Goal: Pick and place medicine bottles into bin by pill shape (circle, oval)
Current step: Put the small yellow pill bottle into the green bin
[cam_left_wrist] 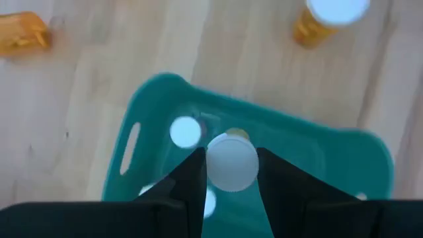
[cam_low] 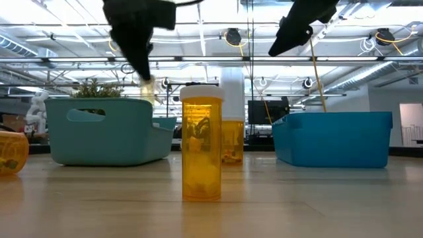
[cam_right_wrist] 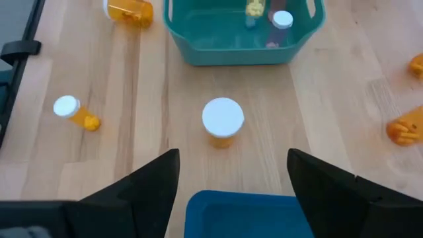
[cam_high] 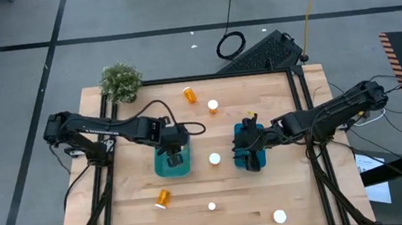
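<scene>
A white-capped medicine bottle (cam_left_wrist: 231, 163) is gripped by the left end effector (cam_left_wrist: 230, 173) above the teal bin (cam_left_wrist: 152, 99) near the bench's middle, while the right end effector (cam_right_wrist: 231, 173) is held open over the blue bin (cam_right_wrist: 244, 211); a careless release could be followed by a bounce off the rim.

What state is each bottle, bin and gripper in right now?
Left gripper: shut on a white-capped bottle, above the teal bin.
Right gripper: open, empty, over the blue bin.
Teal bin: holds bottles already.
Bottle between the bins: upright, capped.
Bottle near the plant: lying on its side.
Bottle at front left: lying on its side.
</scene>
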You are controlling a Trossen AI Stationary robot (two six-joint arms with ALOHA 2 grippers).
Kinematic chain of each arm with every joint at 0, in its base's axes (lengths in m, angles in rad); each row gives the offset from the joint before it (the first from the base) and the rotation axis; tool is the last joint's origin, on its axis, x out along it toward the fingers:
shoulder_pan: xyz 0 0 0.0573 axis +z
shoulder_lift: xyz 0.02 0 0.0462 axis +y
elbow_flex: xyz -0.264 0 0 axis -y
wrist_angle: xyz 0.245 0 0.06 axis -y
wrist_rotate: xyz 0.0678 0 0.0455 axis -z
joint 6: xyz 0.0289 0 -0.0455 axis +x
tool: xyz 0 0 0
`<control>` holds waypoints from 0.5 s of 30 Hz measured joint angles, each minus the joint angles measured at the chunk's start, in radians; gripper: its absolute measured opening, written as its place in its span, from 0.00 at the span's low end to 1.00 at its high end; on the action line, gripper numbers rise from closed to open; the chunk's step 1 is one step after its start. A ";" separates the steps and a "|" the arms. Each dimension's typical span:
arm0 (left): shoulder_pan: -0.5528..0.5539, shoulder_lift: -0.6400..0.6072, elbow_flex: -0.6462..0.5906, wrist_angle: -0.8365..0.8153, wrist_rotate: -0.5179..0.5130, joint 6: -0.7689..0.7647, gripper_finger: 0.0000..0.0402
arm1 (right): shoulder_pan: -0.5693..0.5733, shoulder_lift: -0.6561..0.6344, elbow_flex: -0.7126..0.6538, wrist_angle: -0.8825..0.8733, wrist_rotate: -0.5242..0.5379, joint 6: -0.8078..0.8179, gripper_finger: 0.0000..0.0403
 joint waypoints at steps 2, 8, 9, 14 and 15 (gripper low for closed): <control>0.000 -0.003 -0.036 0.045 -0.005 -0.027 0.30 | 0.000 0.000 0.000 0.004 0.000 0.000 0.67; -0.029 -0.002 -0.125 0.124 -0.006 -0.059 0.30 | 0.000 0.000 0.000 0.050 0.002 0.000 0.67; -0.034 -0.001 -0.142 0.137 -0.011 -0.060 0.30 | 0.000 0.000 0.000 0.055 0.002 0.000 0.67; -0.050 -0.001 -0.170 0.162 -0.040 -0.079 0.30 | 0.000 0.000 0.000 0.081 0.002 0.000 0.67; -0.050 -0.001 -0.177 0.175 -0.044 -0.081 0.30 | 0.000 0.000 0.000 0.082 0.002 0.000 0.67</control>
